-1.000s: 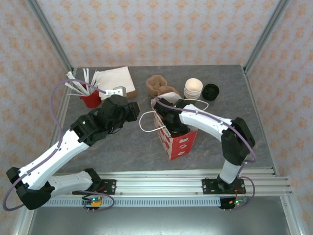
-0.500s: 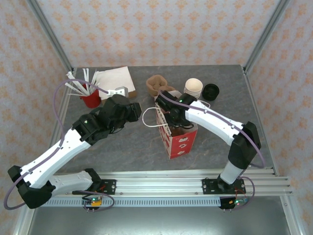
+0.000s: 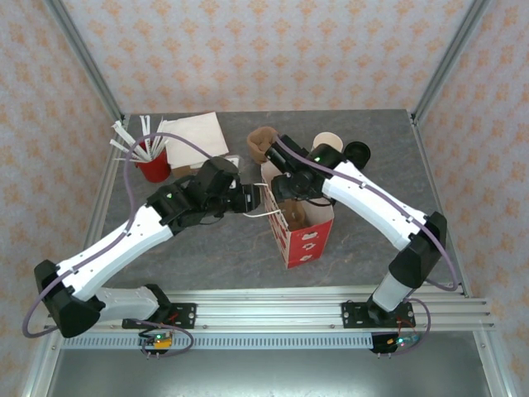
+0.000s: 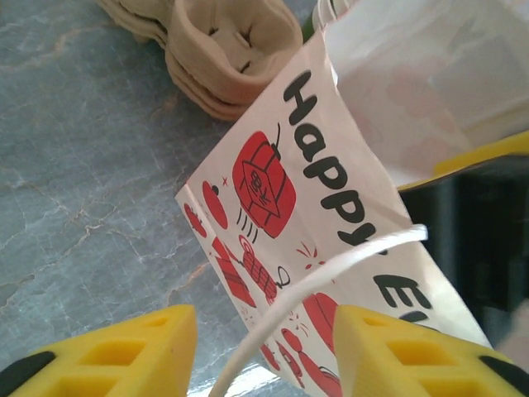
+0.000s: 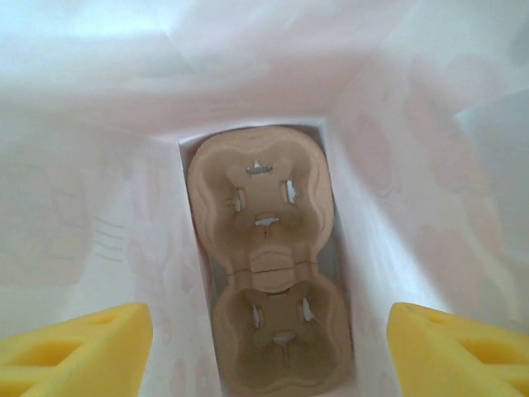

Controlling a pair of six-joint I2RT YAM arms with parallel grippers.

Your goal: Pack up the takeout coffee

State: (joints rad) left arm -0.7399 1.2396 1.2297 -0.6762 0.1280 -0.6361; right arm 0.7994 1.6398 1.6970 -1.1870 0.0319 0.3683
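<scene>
You work on a grey, marble-patterned table (image 3: 240, 256) in a booth with pale flowered walls and metal posts at the corners. Your coffee (image 3: 358, 152) stands at the far right, partly behind the right arm. It is upright, so its long axis is vertical and the black lid faces up. A stack of cups (image 3: 328, 142) is just beside it on the left, and the table's right edge is near.

The bag (image 3: 302, 236) stands in the middle, mouth up. Your right gripper (image 5: 269, 347) looks down into it with fingers wide apart, holding nothing. A carrier (image 5: 260, 273) lies flat on the bag's bottom. Your left gripper (image 4: 263, 331) is just beside the bag. Its fingers are apart, and the white handle (image 4: 331, 269) passes between them, not pinched.

Open surface lies at the near left. A red cup (image 3: 153, 168) and napkins (image 3: 194, 131) take the far-left corner.
</scene>
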